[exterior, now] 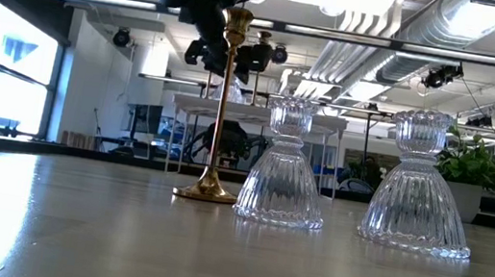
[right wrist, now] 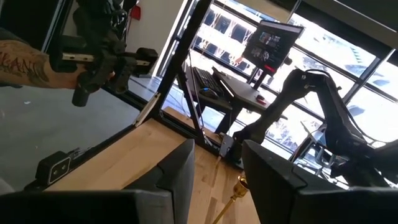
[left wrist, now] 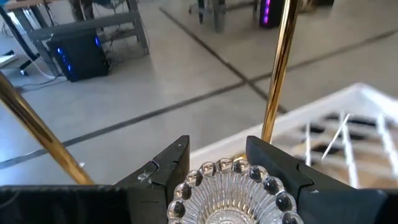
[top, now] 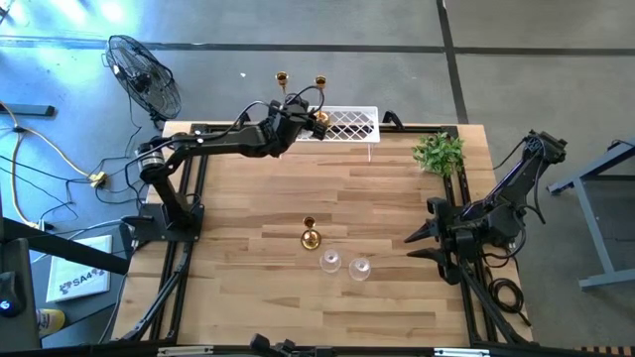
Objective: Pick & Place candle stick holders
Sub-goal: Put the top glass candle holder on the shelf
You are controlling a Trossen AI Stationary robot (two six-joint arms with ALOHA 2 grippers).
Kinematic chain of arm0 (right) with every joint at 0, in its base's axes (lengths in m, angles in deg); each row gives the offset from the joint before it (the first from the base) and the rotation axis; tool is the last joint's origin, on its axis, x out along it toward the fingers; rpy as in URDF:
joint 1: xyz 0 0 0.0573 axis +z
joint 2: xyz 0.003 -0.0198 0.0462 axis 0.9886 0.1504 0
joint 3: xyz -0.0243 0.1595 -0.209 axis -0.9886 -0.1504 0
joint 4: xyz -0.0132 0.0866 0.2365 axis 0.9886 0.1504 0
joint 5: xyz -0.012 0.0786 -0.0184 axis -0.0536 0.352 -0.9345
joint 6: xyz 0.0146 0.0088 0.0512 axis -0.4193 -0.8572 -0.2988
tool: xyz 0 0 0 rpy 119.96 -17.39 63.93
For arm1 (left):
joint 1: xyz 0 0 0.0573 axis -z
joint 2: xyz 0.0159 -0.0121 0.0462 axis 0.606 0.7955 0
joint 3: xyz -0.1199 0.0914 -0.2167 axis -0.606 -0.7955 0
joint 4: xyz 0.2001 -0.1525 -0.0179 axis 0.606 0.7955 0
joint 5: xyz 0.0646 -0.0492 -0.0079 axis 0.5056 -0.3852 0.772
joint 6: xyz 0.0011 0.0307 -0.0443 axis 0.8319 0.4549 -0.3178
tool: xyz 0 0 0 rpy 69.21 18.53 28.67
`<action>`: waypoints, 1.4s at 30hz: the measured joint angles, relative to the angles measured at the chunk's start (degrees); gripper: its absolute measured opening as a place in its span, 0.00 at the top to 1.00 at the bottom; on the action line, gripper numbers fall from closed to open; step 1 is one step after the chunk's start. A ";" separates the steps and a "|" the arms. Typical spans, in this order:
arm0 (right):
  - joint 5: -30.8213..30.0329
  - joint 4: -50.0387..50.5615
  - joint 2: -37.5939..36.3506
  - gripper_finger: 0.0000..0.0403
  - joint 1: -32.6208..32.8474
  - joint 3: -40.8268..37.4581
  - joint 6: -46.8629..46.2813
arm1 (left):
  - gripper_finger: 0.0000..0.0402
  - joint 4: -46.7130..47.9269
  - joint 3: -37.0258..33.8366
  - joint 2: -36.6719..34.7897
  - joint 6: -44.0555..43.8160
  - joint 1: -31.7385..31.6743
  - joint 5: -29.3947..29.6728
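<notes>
My left gripper is at the table's far edge, by the left end of the white lattice rack, shut on a clear glass candle stick holder. Two gold holders rise just beyond it; their stems flank the fingers and the left one's base is hidden. Mid-table, a third gold holder and two clear glass ones stand on their round bases. My right gripper waits open at the right, with nothing between its fingers. My left gripper pinches the glass holder's beaded top rim between its two fingers, one on each side. The fingers reach toward the table's far edge, slanting slightly down. The gripper hides the holder's lower part, so whether it rests on anything cannot be told.
A small green plant stands at the far right corner. A floor fan stands off the table's far left. In the right wrist view a person's forearm holds a black device beyond the table.
</notes>
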 joint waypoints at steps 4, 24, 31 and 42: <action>-0.02 0.29 0.00 0.68 0.00 0.00 -0.02 | 0.64 -2.68 0.08 1.18 1.34 0.00 -0.58; -0.02 0.65 0.00 0.68 0.00 0.00 0.00 | 0.55 -1.91 0.02 1.89 1.41 0.02 -0.89; -0.02 0.68 0.00 0.68 0.01 0.00 -0.02 | 0.38 -1.83 0.02 1.89 -0.38 0.02 0.37; -0.03 0.74 0.00 0.68 0.01 0.00 -0.01 | 0.46 -0.81 0.23 1.78 1.02 1.55 0.71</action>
